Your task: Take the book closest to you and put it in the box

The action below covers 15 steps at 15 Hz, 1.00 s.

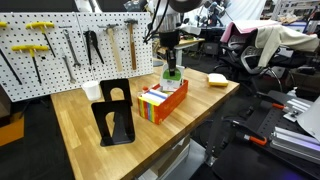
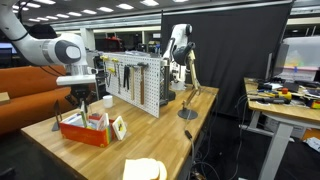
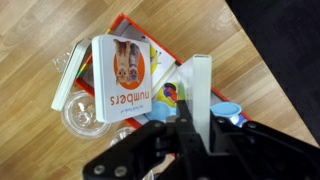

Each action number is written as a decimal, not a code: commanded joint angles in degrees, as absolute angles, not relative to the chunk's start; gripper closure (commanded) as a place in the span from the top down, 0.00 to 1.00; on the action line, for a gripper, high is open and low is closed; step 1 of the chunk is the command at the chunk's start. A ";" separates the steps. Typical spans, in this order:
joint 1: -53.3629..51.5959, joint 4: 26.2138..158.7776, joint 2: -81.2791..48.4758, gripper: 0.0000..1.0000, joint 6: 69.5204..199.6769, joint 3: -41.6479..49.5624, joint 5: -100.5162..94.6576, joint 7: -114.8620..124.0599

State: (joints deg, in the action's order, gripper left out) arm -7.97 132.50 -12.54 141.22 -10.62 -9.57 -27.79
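A clear plastic cup just beside the long orange-red low-walled box could be knocked. The white-covered picture book lying in the box could be struck by the small thin green-covered book, which is clamped edge-up in the black gripper above the box, and so tipped out.

On the bench, the box lies in the middle, between the bookend stand and a stack of bread slices. A pegboard stands behind them. Over one end of the box, the claw holds the book.

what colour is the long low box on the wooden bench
The long low-walled box is orange-red, clearest in an exterior view.
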 commanded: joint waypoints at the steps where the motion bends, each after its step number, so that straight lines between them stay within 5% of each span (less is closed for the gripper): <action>1: -7.94 129.31 -14.94 0.04 139.64 -10.60 -12.16 -28.68; 10: -8.16 123.76 -21.33 0.07 136.54 -9.72 -18.33 -28.18; 12: -7.78 123.87 -21.59 0.40 134.55 -9.27 -18.41 -27.72; 15: -6.07 125.26 -19.57 0.59 129.77 -9.33 -14.69 -27.95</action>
State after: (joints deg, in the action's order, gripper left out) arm -7.47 124.91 -21.43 134.58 -8.91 -17.26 -27.68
